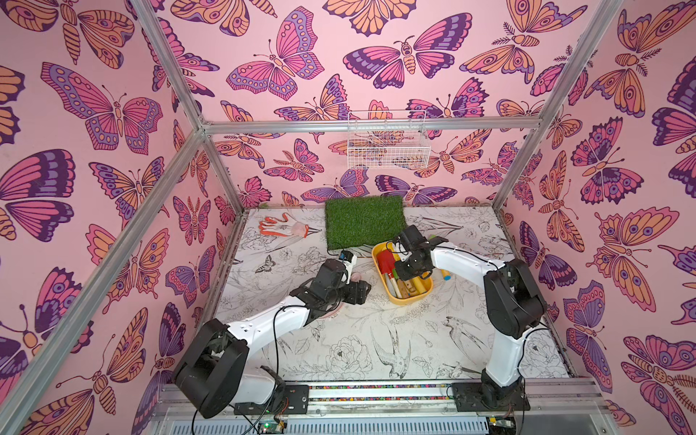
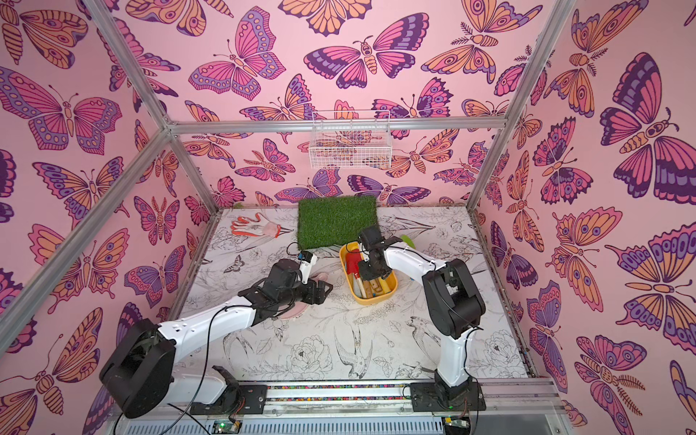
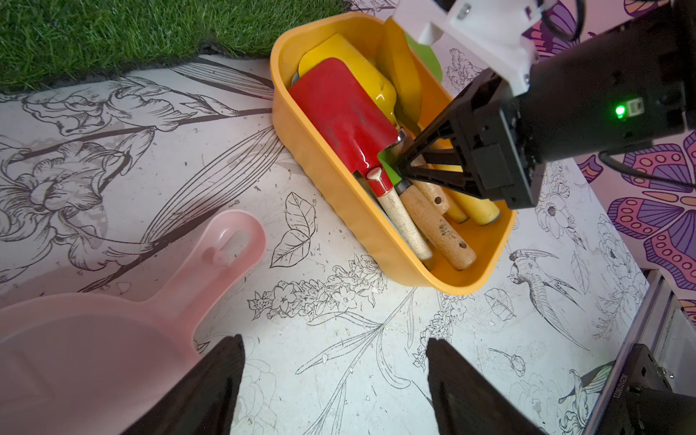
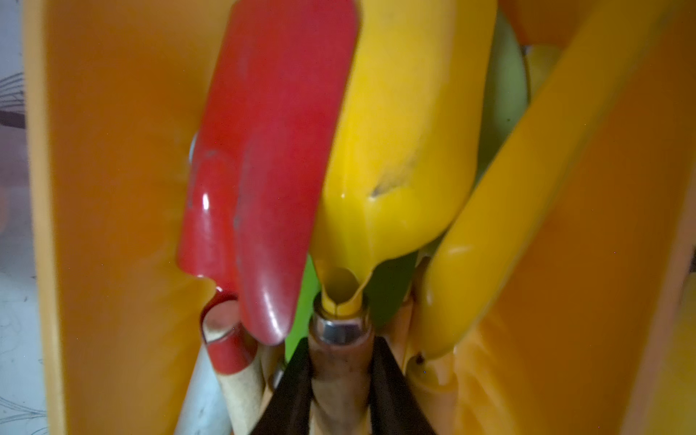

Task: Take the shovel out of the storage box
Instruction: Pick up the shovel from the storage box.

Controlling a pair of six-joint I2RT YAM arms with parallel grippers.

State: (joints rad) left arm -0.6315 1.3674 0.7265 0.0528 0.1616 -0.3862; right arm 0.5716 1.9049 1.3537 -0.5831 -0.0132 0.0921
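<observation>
**Q:** Entry one, right gripper (image 4: 341,352): what is it doing?

**A:** I'm watching it pinching narrow on the wooden handle of the yellow shovel (image 4: 399,132), just behind the metal collar (image 4: 341,331). The shovel is lying inside the box (image 3: 463,284), not yet lifted.

**Q:** Entry two, left gripper (image 3: 335,376)?

**A:** Hanging wide and empty over the table (image 3: 339,301), beside the pink dustpan (image 3: 113,339).

**Q:** Entry three, hazards?

**A:** The red shovel (image 3: 339,113) is lying across the yellow blade, so I'm expecting a straight pull to drag it up or tip it out. The other handles (image 3: 437,226) are crowding the grip. The round wood may be twisting between the jaws. Nothing is holding the box down, so it may be rising too.
</observation>
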